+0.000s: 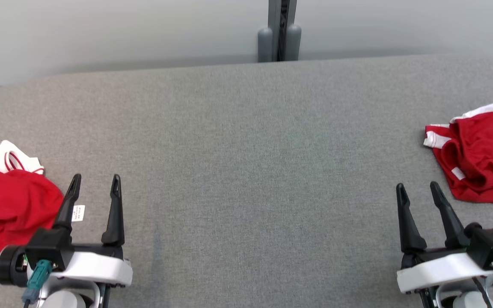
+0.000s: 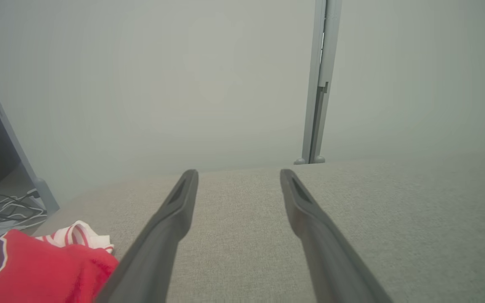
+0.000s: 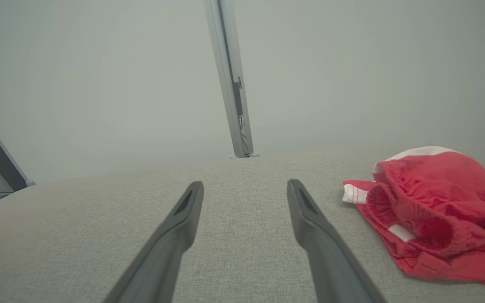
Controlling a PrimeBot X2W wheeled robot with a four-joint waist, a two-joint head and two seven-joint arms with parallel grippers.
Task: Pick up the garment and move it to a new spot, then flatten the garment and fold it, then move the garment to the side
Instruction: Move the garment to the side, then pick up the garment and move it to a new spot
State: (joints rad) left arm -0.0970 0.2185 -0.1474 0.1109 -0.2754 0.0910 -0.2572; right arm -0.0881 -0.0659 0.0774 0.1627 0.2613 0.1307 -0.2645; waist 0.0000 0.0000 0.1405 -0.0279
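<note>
Two crumpled red garments with white trim lie on the grey table. One garment (image 1: 482, 154) (image 3: 436, 210) is at the right edge, a short way up and to the right of my right gripper (image 1: 417, 187) (image 3: 245, 187). The other garment (image 1: 7, 201) (image 2: 36, 265) sits at the left edge, right beside my left gripper (image 1: 96, 179) (image 2: 239, 174), whose outer finger overlaps its hem in the head view. Both grippers move in the air over the table's near edge, open, with nothing between the fingers.
The grey cloth-covered table (image 1: 246, 162) spreads wide between the two garments. A grey post (image 1: 280, 30) stands at the far edge against a pale wall. Cables (image 2: 2, 208) and a dark frame lie off the table's left.
</note>
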